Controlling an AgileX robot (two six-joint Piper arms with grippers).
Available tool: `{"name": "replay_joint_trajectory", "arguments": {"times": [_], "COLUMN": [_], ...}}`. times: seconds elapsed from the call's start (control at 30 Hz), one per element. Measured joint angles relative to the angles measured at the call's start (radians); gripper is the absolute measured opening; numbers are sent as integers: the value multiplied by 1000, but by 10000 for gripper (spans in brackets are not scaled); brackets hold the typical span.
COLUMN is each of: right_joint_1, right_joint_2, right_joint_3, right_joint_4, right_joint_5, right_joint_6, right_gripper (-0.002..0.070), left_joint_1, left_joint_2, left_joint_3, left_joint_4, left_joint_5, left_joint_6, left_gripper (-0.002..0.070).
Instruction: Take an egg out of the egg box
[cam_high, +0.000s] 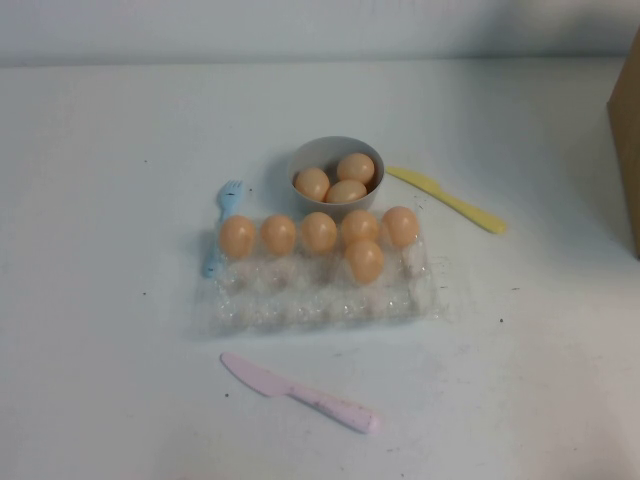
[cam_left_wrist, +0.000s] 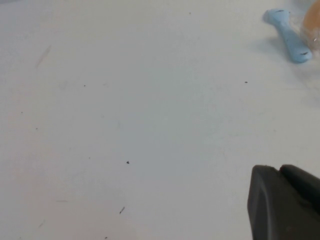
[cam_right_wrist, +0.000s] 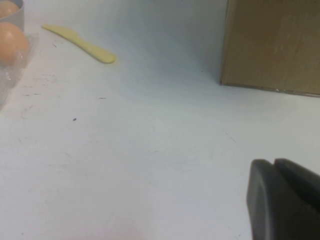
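nearest the robot's side of the table (cam_high: 100, 400) lies a pink knife (cam_high: 300, 393), just in front of the egg box (cam_high: 310, 308), prob. only clutter for this job. next back, the egg box itself: clear crinkly plastic, front rows of cups bare, w/ six eggs at its far side. five sit in the back row and one egg (cam_high: 365, 260) sits alone a row nearer, toward the right; that loner looks the easiest pick since it has open cups around it, so fingers could straddle it w/o bumping neighbours. a blue fork (cam_high: 222, 225) lies along the box's left end, touching or nearly so. just behind the box stands a grey bowl (cam_high: 337, 158) w/ three more eggs inside, likely the drop spot, tho that's a guess. a yellow knife (cam_high: 446, 199) lies to the bowl's right, and a brown cardboard box (cam_high: 626, 140) stands at the far right edge. neither arm shows in the high view; both seem parked low, well apart from the egg box. left gripper (cam_left_wrist: 285, 205) shows only as a dark corner over bare table, fork handle far off; it's closed, holds nothing visible. right gripper (cam_right_wrist: 282, 200) likewise a dark corner over bare table near the cardboard box; it's closed too. task not yet started.
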Motion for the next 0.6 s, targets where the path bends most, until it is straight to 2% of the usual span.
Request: {"name": "replay_joint_trajectory", "arguments": {"times": [0.53,0.6], "right_joint_1": [0,0], "right_joint_2": [0,0], "right_joint_3": [0,0], "right_joint_4": [2,2], "right_joint_5": [0,0], "right_joint_6": [0,0], "right_gripper": [-17,-17], "left_joint_1": [0,0], "left_joint_2": [0,0], "left_joint_3": [0,0], "left_joint_4": [0,-32], "left_joint_5": [0,-29], "left_joint_6": [0,-23], "left_gripper": [-5,-5]}}
